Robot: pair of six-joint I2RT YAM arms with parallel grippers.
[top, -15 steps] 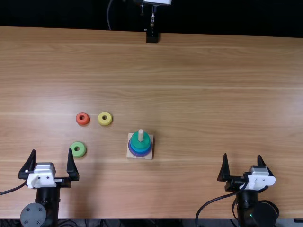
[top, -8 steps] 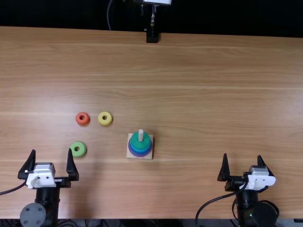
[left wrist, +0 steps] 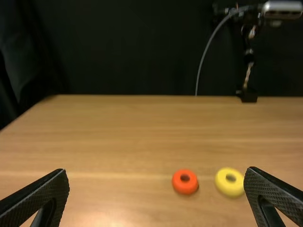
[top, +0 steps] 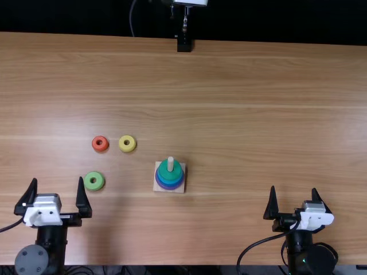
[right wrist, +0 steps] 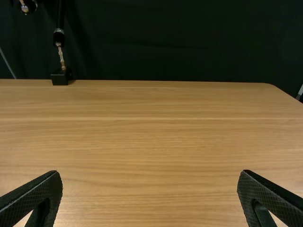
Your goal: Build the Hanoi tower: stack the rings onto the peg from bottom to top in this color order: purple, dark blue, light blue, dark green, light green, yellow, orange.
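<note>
Next, smooth light green round ring (top: 94,187), left of upright wooden peg (top: 170,163), likely required centred grip, vertical lift and hole aligned above peg before release. Left gripper (top: 57,179), left of peg, and right gripper (top: 293,188), right of peg: fingers spread wide, nothing held. Dark green round ring (top: 170,175) topped blue ring (top: 170,182) and purple ring (top: 170,188) around peg. Yellow ring (top: 127,149) and orange ring (top: 100,149) lay flat, farther left.

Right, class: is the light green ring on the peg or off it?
Off: the light green ring lies on the table, well apart from the peg.
</note>
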